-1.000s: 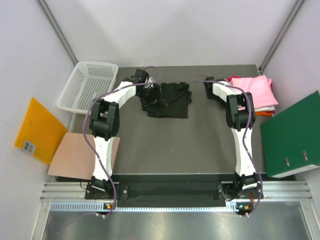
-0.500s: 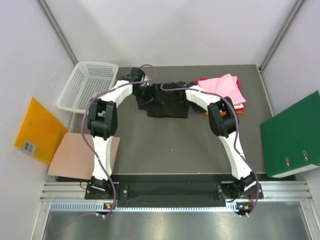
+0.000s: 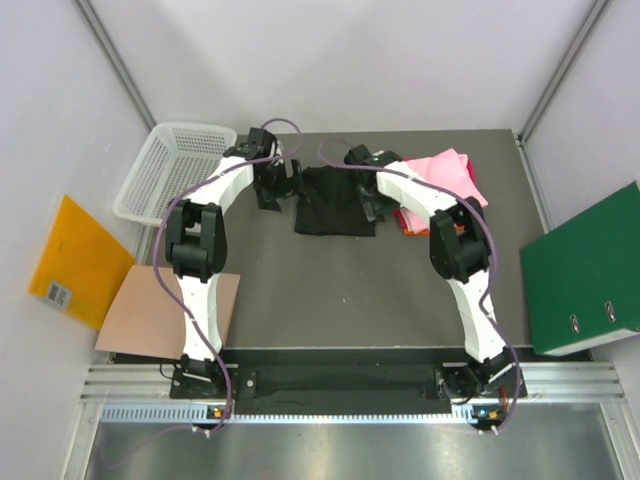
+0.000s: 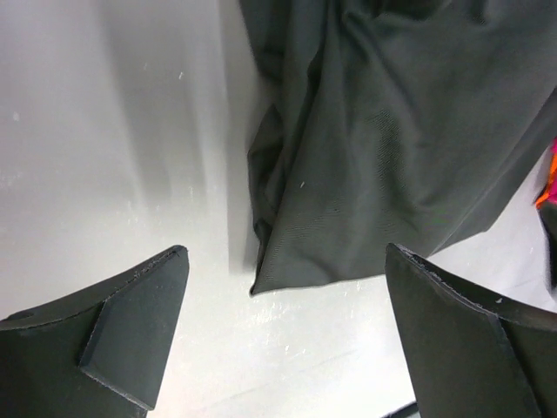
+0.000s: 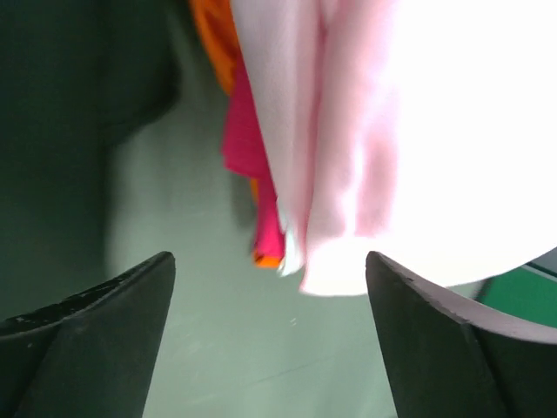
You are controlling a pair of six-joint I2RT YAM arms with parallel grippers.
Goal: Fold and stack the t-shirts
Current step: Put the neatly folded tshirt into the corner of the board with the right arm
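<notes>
Black t-shirt point(image 3: 335, 200) lies in a crumpled rectangle at the far centre of the table point(image 3: 340, 290), creased, its near corner flat on the surface in the left wrist view. Left gripper point(image 3: 272, 190) sits at the shirt's left edge; its fingers point(image 4: 130, 331) are spread wide with nothing between them but the shirt corner and bare table (no grasp). Right gripper point(image 3: 378, 208) sits at the shirt's right edge, between it and the folded stack; its fingers point(image 5: 452, 340) are also spread wide and hold nothing. The stack is just right of the black shirt: the pink t-shirt point(image 3: 445, 172) on top, with red point(image 5: 239, 139) and orange point(image 5: 213, 35) edges showing beneath. Right wrist view is blurred. White mesh basket point(image 3: 175, 170) at far left, green folder point(image 3: 585, 270) at right.
</notes>
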